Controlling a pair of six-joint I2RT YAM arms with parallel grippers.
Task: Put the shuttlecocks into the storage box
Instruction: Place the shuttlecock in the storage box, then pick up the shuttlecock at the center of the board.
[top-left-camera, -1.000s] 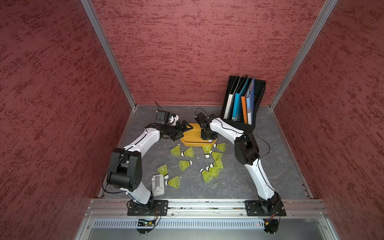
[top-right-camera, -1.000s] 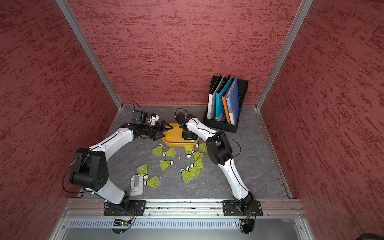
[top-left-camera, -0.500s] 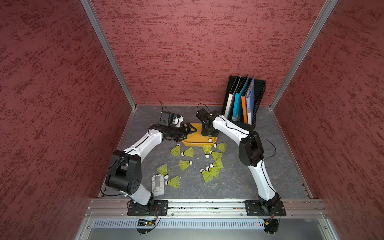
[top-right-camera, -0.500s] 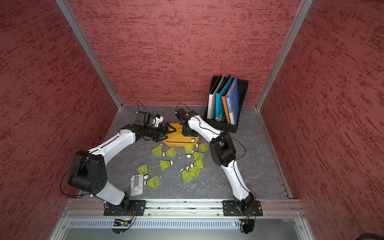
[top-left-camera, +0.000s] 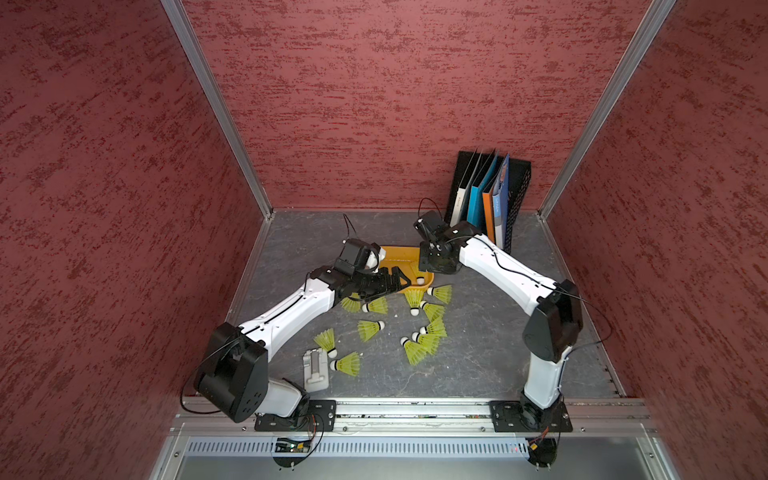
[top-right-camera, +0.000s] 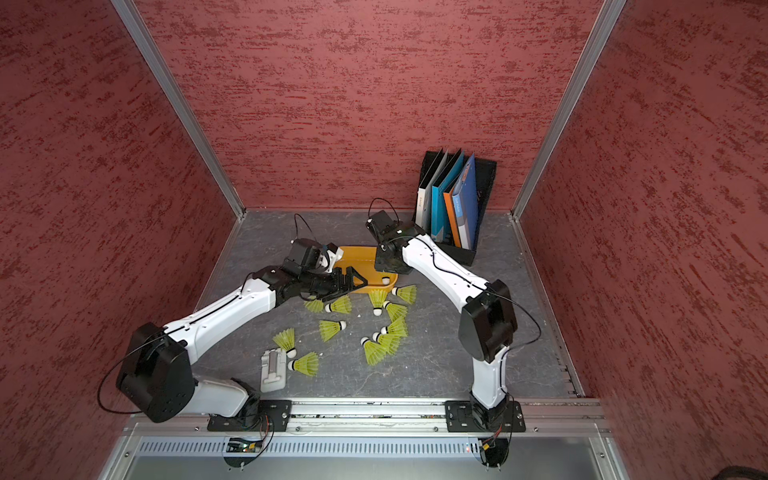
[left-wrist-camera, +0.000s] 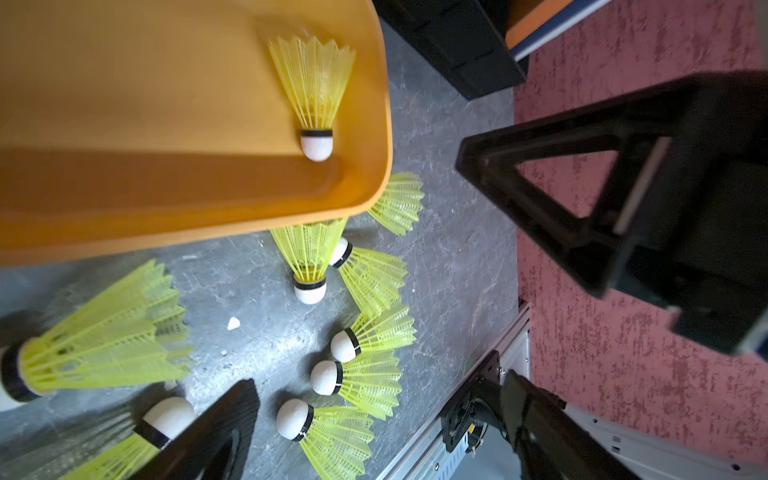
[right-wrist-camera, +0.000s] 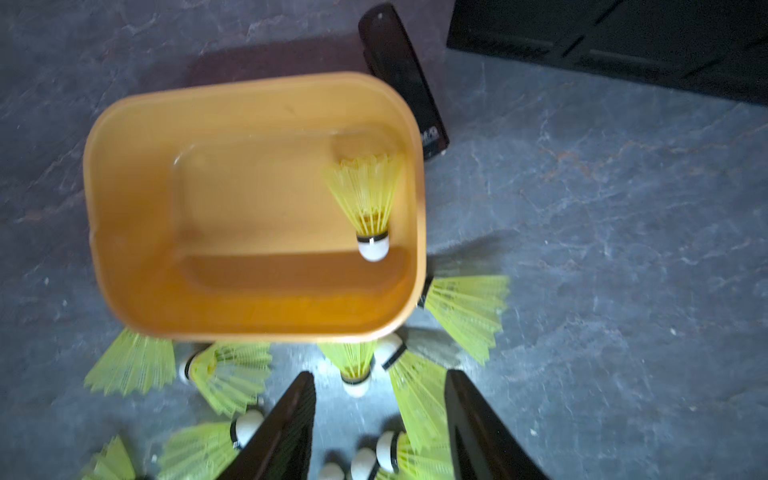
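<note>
Both top views are sharp and evenly lit. The textured red wall (top-left-camera: 415, 104) is palest at twelve o'clock, and shadows are faint on the grey floor (top-left-camera: 478, 365). The wrist views are softer: the shallow orange-yellow plastic storage box (right-wrist-camera: 137, 249) is motion-blurred, and the nearest neon yellow-green plastic shuttlecocks (left-wrist-camera: 104, 332) are out of focus.

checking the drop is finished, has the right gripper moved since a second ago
Yes. In a top view the right gripper has shifted away from the middle of the storage box, closer to the file rack, which has stayed put.
</note>
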